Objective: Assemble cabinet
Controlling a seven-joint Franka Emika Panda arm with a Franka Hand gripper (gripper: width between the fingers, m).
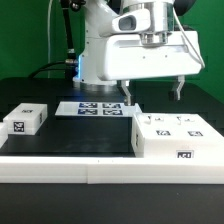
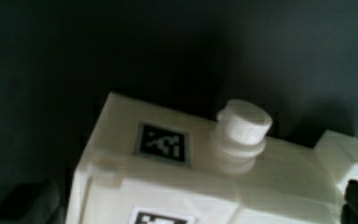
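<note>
The cabinet's large white box (image 1: pixel 175 138) lies on the black table at the exterior view's right, with several tags on its top. My gripper (image 1: pixel 152 92) hangs just above its far edge, the two dark fingers spread wide and nothing between them. In the wrist view the box (image 2: pixel 167 175) fills the lower part, with a tag (image 2: pixel 163 142) and a round white peg (image 2: pixel 247 125) standing on it. My gripper (image 2: pixel 197 205) is open, with one dark finger at each side of the view. A smaller white tagged piece (image 1: pixel 25 120) lies at the exterior view's left.
The marker board (image 1: pixel 95 107) lies flat on the table behind the middle, in front of the robot base. A long low white rail (image 1: pixel 100 168) runs across the front part of the table.
</note>
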